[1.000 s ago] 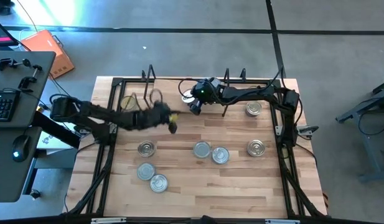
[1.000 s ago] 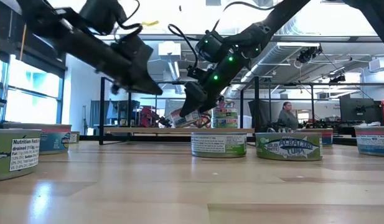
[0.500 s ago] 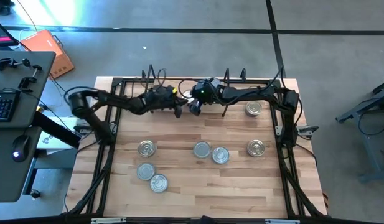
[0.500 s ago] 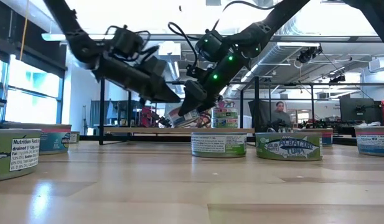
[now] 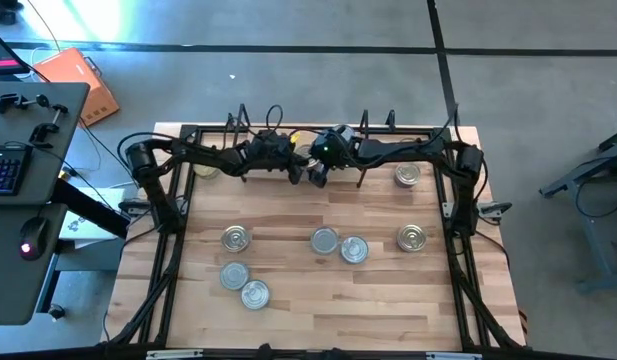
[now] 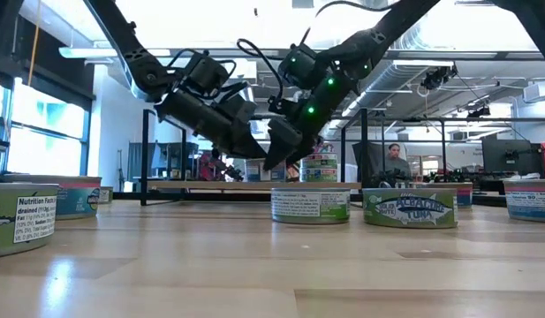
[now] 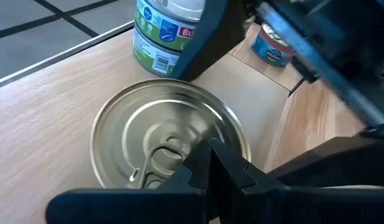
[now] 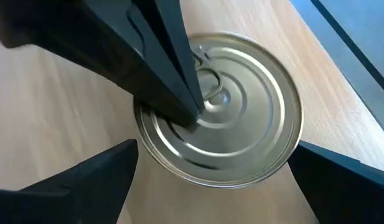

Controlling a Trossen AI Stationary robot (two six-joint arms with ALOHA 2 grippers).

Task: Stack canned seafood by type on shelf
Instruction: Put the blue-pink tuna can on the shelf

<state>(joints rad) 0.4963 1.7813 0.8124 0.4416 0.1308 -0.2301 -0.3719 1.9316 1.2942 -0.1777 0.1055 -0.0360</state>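
Both grippers meet over one silver-topped tin (image 8: 224, 112) on the shelf (image 7: 48, 106) at the table's far edge. Left gripper (image 7: 210, 163) jaws pinched together, tips on the lid. Right gripper (image 8: 213, 180) jaws wide, straddling the tin. Stacked tins (image 7: 163, 31) just beside.

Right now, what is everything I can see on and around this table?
Short round silver-topped metal tins: seven, loose on the wooden tabletop.
Lone silver tin: one, on the shelf between both hands.
Green-labelled tins: stacked on the shelf, count unclear.
Low light-wood shelf with black wire uprights: one, table's far edge.
Black desk with keyboard: one, beside the table.
Person: one, room behind.
Left hand: shut, tip on the lone tin.
Right hand: open, straddling it.
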